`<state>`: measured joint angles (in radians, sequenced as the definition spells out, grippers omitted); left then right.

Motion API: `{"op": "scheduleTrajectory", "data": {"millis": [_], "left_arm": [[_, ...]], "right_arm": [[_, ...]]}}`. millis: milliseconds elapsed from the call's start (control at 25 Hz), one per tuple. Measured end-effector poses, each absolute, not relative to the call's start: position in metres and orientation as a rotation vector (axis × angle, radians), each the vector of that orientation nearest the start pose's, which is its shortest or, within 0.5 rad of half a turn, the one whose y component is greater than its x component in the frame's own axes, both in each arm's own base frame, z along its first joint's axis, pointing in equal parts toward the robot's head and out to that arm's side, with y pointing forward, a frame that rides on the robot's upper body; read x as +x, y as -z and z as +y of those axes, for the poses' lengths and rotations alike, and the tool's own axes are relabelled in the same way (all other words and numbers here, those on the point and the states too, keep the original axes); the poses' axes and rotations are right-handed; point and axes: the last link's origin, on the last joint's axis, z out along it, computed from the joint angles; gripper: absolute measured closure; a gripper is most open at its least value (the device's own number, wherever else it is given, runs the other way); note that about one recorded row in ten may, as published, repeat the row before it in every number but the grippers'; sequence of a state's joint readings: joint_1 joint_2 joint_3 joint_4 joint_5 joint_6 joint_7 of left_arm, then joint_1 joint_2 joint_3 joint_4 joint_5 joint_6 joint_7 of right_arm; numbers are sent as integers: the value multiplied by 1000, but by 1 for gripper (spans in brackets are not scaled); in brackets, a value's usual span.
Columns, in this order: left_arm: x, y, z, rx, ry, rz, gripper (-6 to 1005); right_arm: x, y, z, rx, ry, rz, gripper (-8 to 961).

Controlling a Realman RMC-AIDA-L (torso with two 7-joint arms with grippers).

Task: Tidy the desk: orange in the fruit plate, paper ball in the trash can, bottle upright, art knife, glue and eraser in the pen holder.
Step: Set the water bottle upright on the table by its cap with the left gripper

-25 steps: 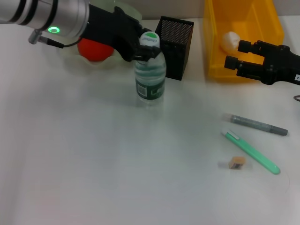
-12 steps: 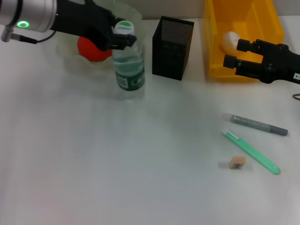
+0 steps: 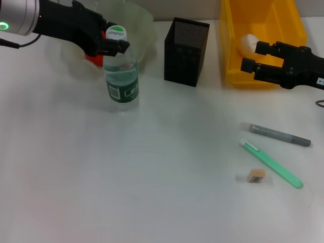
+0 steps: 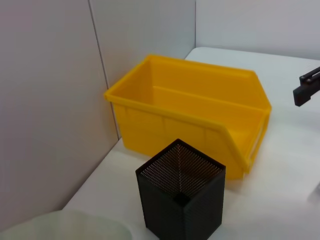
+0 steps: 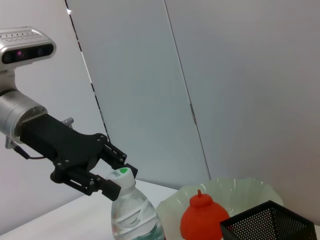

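In the head view the left gripper (image 3: 112,44) is seen clenched on the neck of the bottle (image 3: 121,76), just under its cap. The bottle stands upright on the table (image 3: 152,192), hanging straight down from the claw. The orange (image 3: 93,56) and the fruit plate (image 3: 142,25) lie just behind the claw. The pen holder (image 3: 185,50) stands to the claw's right, well apart. The right gripper (image 3: 249,57), its fingers spread and holding nothing, hovers at the front wall of the trash can (image 3: 263,30), with the paper ball (image 3: 248,42) inside just beyond its tips. The eraser (image 3: 255,175), a green knife-like tool (image 3: 272,164) and a grey stick (image 3: 279,135) lie on the table nearer the robot than that claw, the long axes of the two tools running slantwise across the table to the robot's right. These three are judged far closer to the right arm than to the left.

In the left wrist view the pen holder, the trash can, the edge of the fruit plate and the right gripper's fingers are shown; the arm's own fingers are not visible.

In the right wrist view the left claw is seen closed around the bottle neck, with the orange in the plate beside it.
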<state>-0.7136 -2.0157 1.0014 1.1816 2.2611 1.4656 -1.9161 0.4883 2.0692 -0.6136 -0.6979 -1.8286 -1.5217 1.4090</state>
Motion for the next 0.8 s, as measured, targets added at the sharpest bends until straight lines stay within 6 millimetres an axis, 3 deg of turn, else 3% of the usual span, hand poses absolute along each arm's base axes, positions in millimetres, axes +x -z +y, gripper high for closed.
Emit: {"op": "scheduleTrajectory", "data": {"millis": [280, 600, 800], "left_arm": [[-159, -56, 410, -2705, 75, -365, 555], [-164, -51, 417, -2681, -79, -395, 555], [-162, -50, 417, -2684, -78, -411, 555]], "right_arm": [[266, -37, 344, -2467, -878, 655, 180], [267, -37, 344, -2467, -878, 655, 181], [267, -37, 344, -2466, -878, 656, 181]]}}
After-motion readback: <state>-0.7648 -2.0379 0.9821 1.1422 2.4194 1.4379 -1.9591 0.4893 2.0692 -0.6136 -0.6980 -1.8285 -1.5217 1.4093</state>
